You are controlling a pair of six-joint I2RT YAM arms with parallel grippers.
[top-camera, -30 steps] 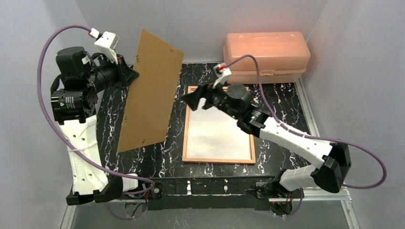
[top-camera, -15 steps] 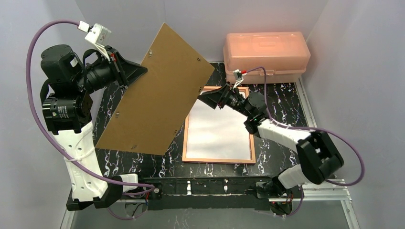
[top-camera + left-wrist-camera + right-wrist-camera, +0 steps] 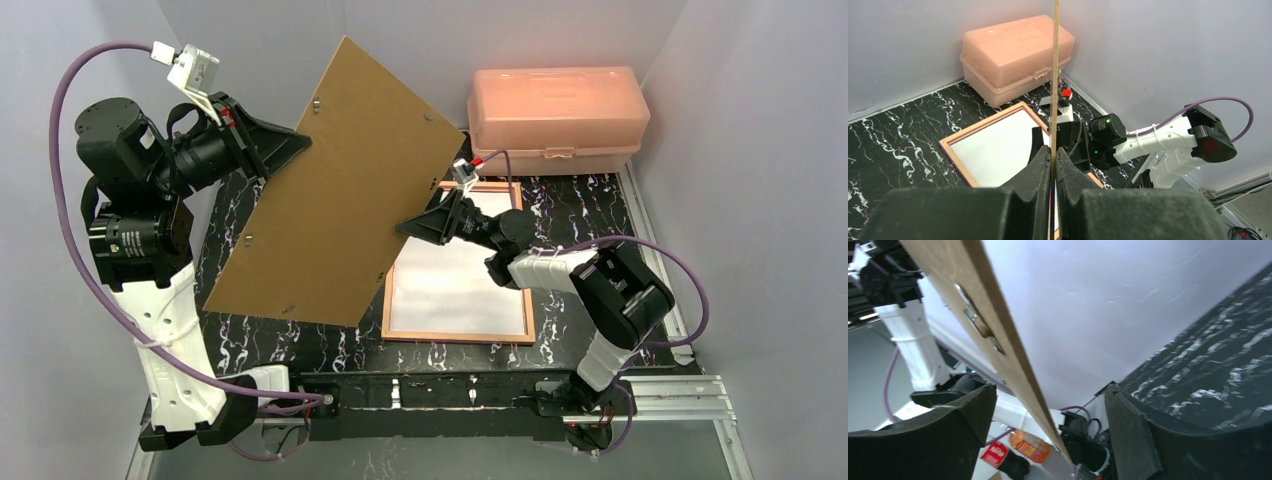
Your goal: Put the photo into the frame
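Up on the left, the left gripper is pinched tight on the backing board, holding it tilted in the air. Opposite, the right gripper stands wide, a finger on either side of the board's far edge, not touching. Beneath that gripper the photo lies white side up inside the frame. I'd say the backing goes on next: the right jaws must close squarely first.

The tilted backing board overhangs the frame on its left; its near end lies uncovered.
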